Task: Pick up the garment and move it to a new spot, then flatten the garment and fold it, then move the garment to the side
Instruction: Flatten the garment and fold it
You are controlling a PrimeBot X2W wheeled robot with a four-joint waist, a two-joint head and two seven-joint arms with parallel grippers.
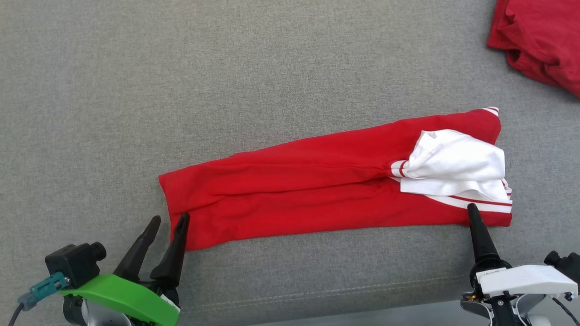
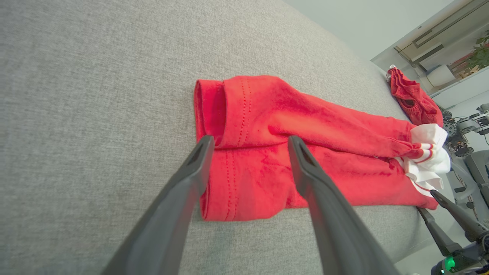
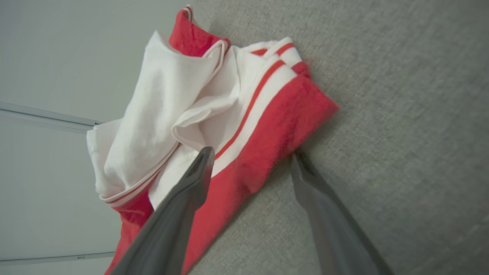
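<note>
Garment [image 1: 317, 190]: red, already folded into a long strip and lying straight on the grey cushion [image 1: 136, 90], not inside anything. Its long axis runs left to right across the head view, with the right end a little farther from you. White striped trim [image 1: 457, 167] is bunched at that right end.

Left gripper [image 1: 170, 218]: fingers apart and holding nothing, sitting at the near left corner. One finger lies against the cloth, the other over bare cushion.

Right gripper [image 3: 252, 152]: fingers apart, straddling the near edge at the right end. One tip is over the white band, the other on the cushion beside it.

Each arm has its own end directly ahead, so neither needs to cross over. My judgement is that you will keep both grippers open next, sliding the right one left along the near edge.

A second red garment [image 1: 539, 40] lies well apart at the far right.
</note>
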